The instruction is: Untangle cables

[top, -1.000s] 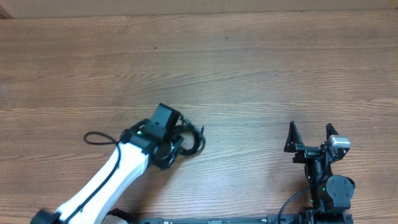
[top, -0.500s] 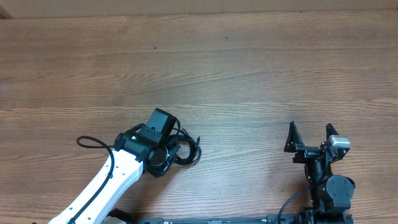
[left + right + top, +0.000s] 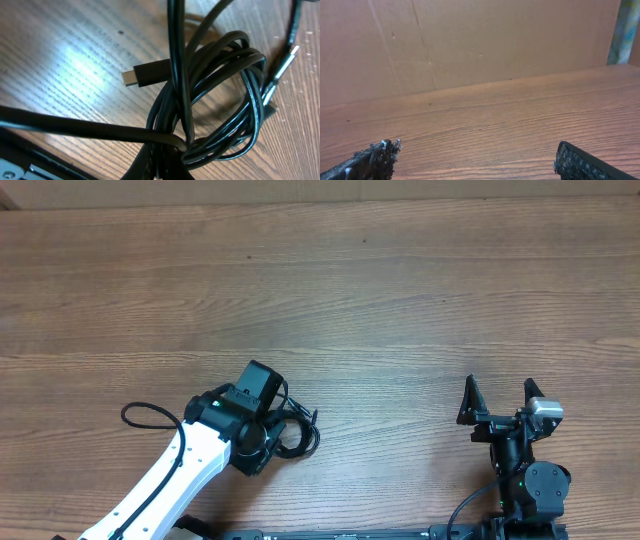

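Brown wood-grain desk (image 3: 400, 300) carries a coiled tangle of thin black cables (image 3: 220, 100) just ahead of the fingers of the white left arm (image 3: 175, 475), which are closed and seem to pinch several strands together. Right fingers (image 3: 375, 155) stand wide, well apart from it. Pulling now could cinch the knot or drag everything.

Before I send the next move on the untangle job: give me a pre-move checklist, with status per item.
1. Grip: left gripper is shut on the cables, with strands running into it: ok.
2. Second arm: right gripper is open and well apart from the bundle: ok.
3. Separation: several loops are coiled through each other: not ok.
4. Ends to pull: the black plug and the silver-tipped plug stick out of the coil: ok.
5. Which strand is pinched: the grip point is hidden in both views: cannot tell.
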### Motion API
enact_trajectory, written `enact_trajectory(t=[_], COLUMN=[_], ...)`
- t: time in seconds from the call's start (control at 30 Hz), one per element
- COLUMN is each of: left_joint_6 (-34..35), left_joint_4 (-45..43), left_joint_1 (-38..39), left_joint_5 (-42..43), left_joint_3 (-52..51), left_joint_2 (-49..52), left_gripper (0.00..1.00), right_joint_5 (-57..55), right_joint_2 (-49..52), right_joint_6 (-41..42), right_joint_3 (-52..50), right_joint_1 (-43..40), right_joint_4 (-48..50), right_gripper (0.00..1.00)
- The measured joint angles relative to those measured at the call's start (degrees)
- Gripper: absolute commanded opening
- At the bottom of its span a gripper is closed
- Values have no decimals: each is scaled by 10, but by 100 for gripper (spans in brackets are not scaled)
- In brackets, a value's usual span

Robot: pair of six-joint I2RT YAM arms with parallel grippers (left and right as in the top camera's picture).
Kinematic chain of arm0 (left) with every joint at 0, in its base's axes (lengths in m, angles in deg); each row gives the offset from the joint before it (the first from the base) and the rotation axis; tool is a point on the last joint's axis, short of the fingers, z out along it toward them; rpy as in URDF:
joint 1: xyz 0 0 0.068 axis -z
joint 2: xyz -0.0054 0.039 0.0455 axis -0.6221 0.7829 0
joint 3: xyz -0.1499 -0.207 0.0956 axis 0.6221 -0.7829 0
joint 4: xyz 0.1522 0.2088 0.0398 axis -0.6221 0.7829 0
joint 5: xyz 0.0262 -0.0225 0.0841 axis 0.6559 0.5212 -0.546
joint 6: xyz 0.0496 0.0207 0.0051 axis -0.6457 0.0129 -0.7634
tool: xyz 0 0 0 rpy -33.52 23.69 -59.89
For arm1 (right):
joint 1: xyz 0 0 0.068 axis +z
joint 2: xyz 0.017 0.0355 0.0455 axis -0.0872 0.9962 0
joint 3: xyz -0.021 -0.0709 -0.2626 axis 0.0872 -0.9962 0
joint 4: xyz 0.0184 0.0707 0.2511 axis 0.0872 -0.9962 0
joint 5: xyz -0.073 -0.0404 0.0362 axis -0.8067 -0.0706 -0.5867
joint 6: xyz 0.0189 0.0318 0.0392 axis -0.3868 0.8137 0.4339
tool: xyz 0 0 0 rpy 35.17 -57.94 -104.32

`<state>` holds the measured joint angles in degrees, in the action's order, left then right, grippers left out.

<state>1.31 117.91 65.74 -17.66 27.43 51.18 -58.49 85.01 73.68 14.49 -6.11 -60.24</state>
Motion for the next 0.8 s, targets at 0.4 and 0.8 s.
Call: enact_trajectory(t=[0.4,0.8], left_joint_6=[26,77], left_joint_4=[-1,-11], left_joint_1=[13,81], left_joint_5=[6,6], left_joint_3=[-1,-1], left_joint_2=[12,14], left_gripper=[4,4], right_joint_5=[0,0], right_joint_2=[0,0], right_joint_6=[0,0], right_joint_3=[0,0], right_joint_1=[0,0], right_joint_4=[0,0], right_gripper=[100,100])
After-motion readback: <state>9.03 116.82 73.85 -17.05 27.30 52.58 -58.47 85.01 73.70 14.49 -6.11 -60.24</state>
